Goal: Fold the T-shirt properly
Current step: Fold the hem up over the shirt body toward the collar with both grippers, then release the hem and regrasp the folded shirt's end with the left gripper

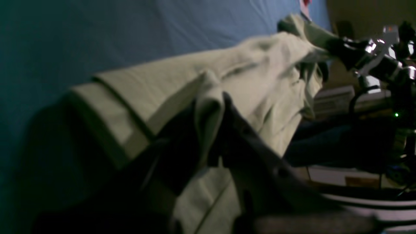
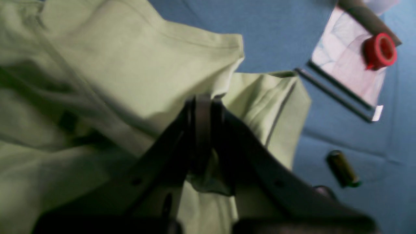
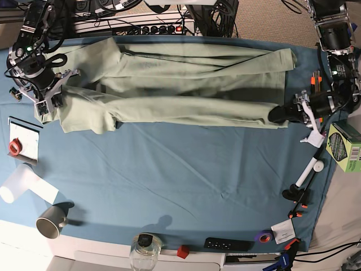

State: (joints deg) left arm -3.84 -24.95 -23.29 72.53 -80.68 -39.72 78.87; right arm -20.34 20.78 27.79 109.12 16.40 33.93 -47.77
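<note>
Dark fingers (image 1: 211, 130) of my left gripper (image 1: 213, 107) fill the near foreground of the left wrist view, clenched on a pinched fold of the pale sage-green cotton T-shirt (image 3: 180, 87). My right gripper (image 2: 203, 107) is likewise clamped on a hem edge of that shirt, cloth bunched between its pads in the right wrist view.

Room: the shirt sits along the far side of the teal-blue table cloth (image 3: 186, 169); the whole near half of the cloth is open. Far shirt edge runs close to the table's back edge, by the black power strip (image 3: 141, 27). My left gripper (image 3: 287, 113) works close to the cloth's side edge, near the green-and-white box (image 3: 345, 148). My right gripper (image 3: 48, 93) is at the opposite side edge, with the red tape roll (image 3: 14, 148) on white paper nearby.

Shirt's long axis runs side to side across the base view, stretched between both grippers, folded lengthwise into a band. A grey mug (image 3: 51, 221) and a clear glass jar (image 3: 145, 251) stand near the front edge, well apart from the shirt.
</note>
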